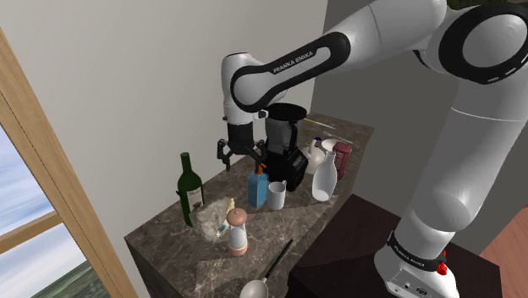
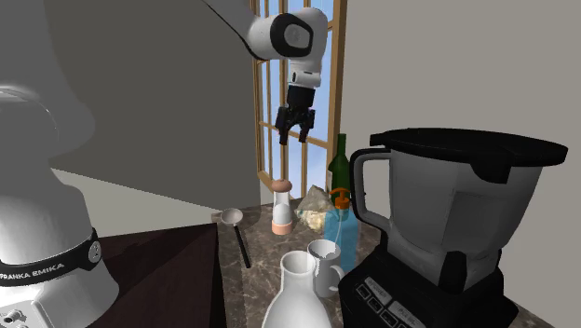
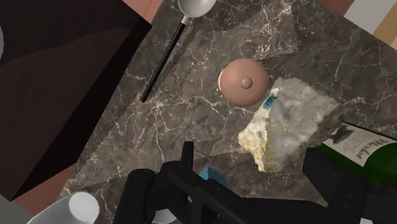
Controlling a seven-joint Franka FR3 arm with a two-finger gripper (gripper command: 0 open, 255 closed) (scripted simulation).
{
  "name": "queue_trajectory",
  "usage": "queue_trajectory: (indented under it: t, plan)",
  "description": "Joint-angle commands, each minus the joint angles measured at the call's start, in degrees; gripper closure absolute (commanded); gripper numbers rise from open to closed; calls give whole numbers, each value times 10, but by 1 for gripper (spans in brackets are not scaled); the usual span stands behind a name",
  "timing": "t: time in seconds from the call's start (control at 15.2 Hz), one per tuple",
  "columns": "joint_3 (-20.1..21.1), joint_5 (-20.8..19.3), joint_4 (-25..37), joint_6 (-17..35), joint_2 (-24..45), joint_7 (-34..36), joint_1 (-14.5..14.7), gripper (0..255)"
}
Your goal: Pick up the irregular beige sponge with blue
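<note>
one sponge (image 1: pixel 211 218), one shaker (image 1: pixel 238 230), one green bottle (image 1: pixel 189 190) on surface (image 1: pixel 288 222); shoulder view: sponge at 10 o'clock of shaker. gripper (image 1: pixel 239 159) above, fingers (image 3: pixel 143 197) wide, empty.

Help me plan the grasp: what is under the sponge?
The sponge rests on the dark marbled counter. The patch directly beneath it is covered, so anything there cannot be seen.

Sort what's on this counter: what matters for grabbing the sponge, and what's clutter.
Job: beige sponge with blue patch; open hand.
Clutter: green bottle, grinder, ladle, blender, blue bottle, mug, white jug.
</note>
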Motion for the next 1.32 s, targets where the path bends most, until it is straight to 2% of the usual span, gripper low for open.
queue_trajectory:
  t: [0.0,0.46,0.99,1.25]
  plan:
    - [-1,-16,25,12,49,49,6,0]
    - [-32,-54,148,24,220,187,45,0]
    - [-77,-55,317,10,402,297,85,0]
    - [-81,-59,318,29,421,295,88,0]
